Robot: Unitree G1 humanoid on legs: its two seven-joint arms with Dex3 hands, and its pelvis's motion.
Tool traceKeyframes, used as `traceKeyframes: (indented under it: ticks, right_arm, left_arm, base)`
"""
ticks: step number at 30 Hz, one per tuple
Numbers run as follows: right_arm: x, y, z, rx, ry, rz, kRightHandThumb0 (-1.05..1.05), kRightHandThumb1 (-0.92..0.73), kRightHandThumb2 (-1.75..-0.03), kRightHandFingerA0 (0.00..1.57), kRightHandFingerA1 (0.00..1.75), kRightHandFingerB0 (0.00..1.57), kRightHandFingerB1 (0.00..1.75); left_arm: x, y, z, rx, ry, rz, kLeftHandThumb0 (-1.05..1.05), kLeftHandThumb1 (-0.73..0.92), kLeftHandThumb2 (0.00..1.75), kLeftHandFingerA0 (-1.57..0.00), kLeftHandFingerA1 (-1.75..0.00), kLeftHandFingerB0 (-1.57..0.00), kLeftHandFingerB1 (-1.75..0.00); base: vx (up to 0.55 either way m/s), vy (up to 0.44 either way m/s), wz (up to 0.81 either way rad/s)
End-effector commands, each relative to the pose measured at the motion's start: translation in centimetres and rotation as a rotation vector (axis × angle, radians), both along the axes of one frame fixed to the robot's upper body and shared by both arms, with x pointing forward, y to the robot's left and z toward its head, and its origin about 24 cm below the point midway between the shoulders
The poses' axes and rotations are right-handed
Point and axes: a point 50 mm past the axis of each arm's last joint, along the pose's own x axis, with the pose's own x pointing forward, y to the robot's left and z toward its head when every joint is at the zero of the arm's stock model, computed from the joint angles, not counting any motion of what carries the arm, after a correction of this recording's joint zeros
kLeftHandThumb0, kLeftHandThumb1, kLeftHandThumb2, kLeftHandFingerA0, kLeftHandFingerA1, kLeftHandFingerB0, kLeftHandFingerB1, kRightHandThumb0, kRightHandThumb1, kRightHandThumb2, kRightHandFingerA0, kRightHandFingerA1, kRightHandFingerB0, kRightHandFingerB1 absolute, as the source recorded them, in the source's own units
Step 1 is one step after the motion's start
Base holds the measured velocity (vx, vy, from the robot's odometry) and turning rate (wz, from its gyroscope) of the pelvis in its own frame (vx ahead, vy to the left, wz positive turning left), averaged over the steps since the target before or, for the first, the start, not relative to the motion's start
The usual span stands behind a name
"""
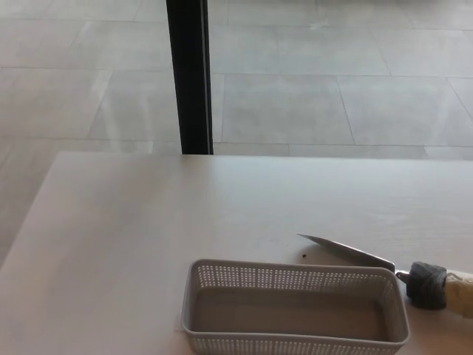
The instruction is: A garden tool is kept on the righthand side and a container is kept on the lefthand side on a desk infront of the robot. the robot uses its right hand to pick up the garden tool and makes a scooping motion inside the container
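A grey perforated basket stands at the front of the pale desk, and nothing shows inside it. A garden trowel lies flat on the desk just behind the basket's right end. Its metal blade points left. Its dark collar and light wooden handle run off the right edge of the picture. Neither of my hands shows in the head view.
A black vertical post stands beyond the desk's far edge. Grey floor tiles lie behind it. A tiny dark speck sits on the desk near the blade's tip.
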Motion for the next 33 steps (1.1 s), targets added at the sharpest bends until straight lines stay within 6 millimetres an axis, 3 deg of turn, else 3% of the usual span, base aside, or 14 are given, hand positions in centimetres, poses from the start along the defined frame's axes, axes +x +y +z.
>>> traceKeyframes:
  ticks: [1, 3, 5, 6, 7, 8, 9, 19, 23, 24, 25, 26, 27, 33]
  right_arm:
    - [0.4, -2.8, 1.1, -0.020, -0.128, -0.200, -0.79, -0.61, -1.00, 0.00, 0.29, 0.00, 0.19]
    - [1.0, -4.1, 2.0, -0.055, -0.181, -0.282, -0.98, -0.70, -1.03, 0.00, 0.16, 0.00, 0.06]
    - [1.6, -5.0, 2.9, -0.066, -0.283, -0.332, -0.78, -0.79, -0.65, 0.00, 0.34, 0.00, 0.01]
    - [2.7, -5.9, 4.1, -0.104, -0.365, -0.362, -0.77, -0.81, -0.63, 0.07, 0.84, 0.00, 0.36]
    - [3.2, -6.3, 4.5, -0.119, -0.400, -0.376, -0.77, -0.81, -0.63, 0.07, 0.84, 0.00, 0.36]
    - [4.0, -6.8, 5.3, -0.134, -0.430, -0.374, -0.98, -0.72, -1.04, 0.00, 0.24, 0.00, 0.15]
    - [7.0, -8.5, 8.3, -0.199, -0.496, -0.350, -1.04, -0.78, -1.06, 0.00, 0.10, 0.00, 0.00]
    - [17.0, -8.4, 20.8, -0.361, -0.926, -0.071, -0.96, -0.68, -1.06, 0.00, 0.13, 0.00, 0.06]
    - [23.0, -2.3, 28.0, -0.568, -1.036, 0.279, -1.05, -0.64, -1.07, 0.00, 0.45, 0.09, 0.39]
    - [23.4, -1.6, 28.5, -0.589, -1.048, 0.313, -1.05, -0.64, -1.07, 0.00, 0.45, 0.09, 0.39]
    - [23.6, -1.2, 28.5, -0.601, -1.048, 0.338, -1.04, -0.77, -0.62, 0.00, 0.57, 0.01, 0.53]
    - [24.0, -0.5, 28.7, -0.619, -1.050, 0.377, -1.04, -0.77, -0.62, 0.00, 0.57, 0.01, 0.53]
    - [24.5, 0.2, 28.6, -0.634, -1.048, 0.436, -1.04, -0.67, -1.06, 0.00, 0.39, 0.08, 0.38]
    - [26.7, 6.7, 26.8, -0.757, -0.862, 0.879, -0.93, -0.66, -1.01, 0.00, 0.20, 0.00, 0.05]
  left_arm:
    - [0.2, 0.2, 0.1, -0.001, -0.014, 0.001, -0.73, 0.01, 1.14, -0.90, -1.06, -0.77, -0.96]
    - [0.1, 0.1, 0.1, -0.012, -0.021, 0.017, -0.71, 0.00, 1.12, -0.90, -1.06, -0.79, -0.96]
    - [0.0, 0.1, 0.1, -0.014, -0.028, 0.029, -0.70, -0.02, 1.12, -0.91, -1.07, -0.80, -0.98]
    - [-0.1, 0.0, 0.0, -0.013, -0.027, 0.030, -0.72, -0.04, 1.18, -0.88, -1.08, -0.78, -0.99]
    - [-0.1, 0.0, 0.0, -0.012, -0.026, 0.030, -0.72, -0.04, 1.18, -0.88, -1.08, -0.78, -0.99]
    - [-0.2, 0.1, 0.0, -0.009, -0.025, 0.042, -0.66, -0.03, 1.20, -0.86, -1.09, -0.76, -0.99]
    - [-0.1, 0.1, 0.0, -0.004, -0.033, 0.074, -0.66, -0.02, 1.13, -0.89, -1.07, -0.75, -0.97]
    - [-0.1, 0.1, 0.0, 0.013, -0.030, 0.071, -0.70, -0.01, 1.14, -0.93, -1.08, -0.75, -0.98]
    - [-0.1, 0.0, -0.1, 0.008, -0.029, 0.067, -0.70, -0.04, 1.20, -0.95, -1.09, -0.75, -1.01]
    - [-0.1, 0.0, -0.1, 0.008, -0.027, 0.068, -0.70, -0.04, 1.20, -0.95, -1.09, -0.75, -1.01]
    - [-0.2, 0.0, -0.1, 0.007, -0.032, 0.071, -0.69, -0.05, 1.22, -0.96, -1.11, -0.76, -1.03]
    - [-0.2, 0.0, -0.1, 0.007, -0.041, 0.076, -0.69, -0.05, 1.22, -0.96, -1.11, -0.76, -1.03]
    - [-0.1, 0.0, -0.1, 0.008, -0.038, 0.070, -0.73, -0.04, 1.20, -1.00, -1.09, -0.78, -1.02]
    - [0.0, 0.1, 0.0, -0.009, -0.050, 0.073, -0.72, 0.00, 1.14, -0.91, -1.06, -0.76, -0.98]
  base:
    - [0.00, 0.000, 0.00]
    - [0.00, 0.000, 0.00]
    - [0.00, 0.000, 0.00]
    - [0.00, 0.000, 0.00]
    - [0.00, 0.000, 0.00]
    - [0.00, 0.000, 0.00]
    - [0.00, 0.000, 0.00]
    - [0.00, 0.000, 0.01]
    - [0.00, 0.000, 0.00]
    - [0.00, 0.000, 0.00]
    - [0.00, 0.000, 0.00]
    - [0.00, 0.000, 0.00]
    - [0.00, 0.000, 0.00]
    - [0.00, 0.000, 0.00]
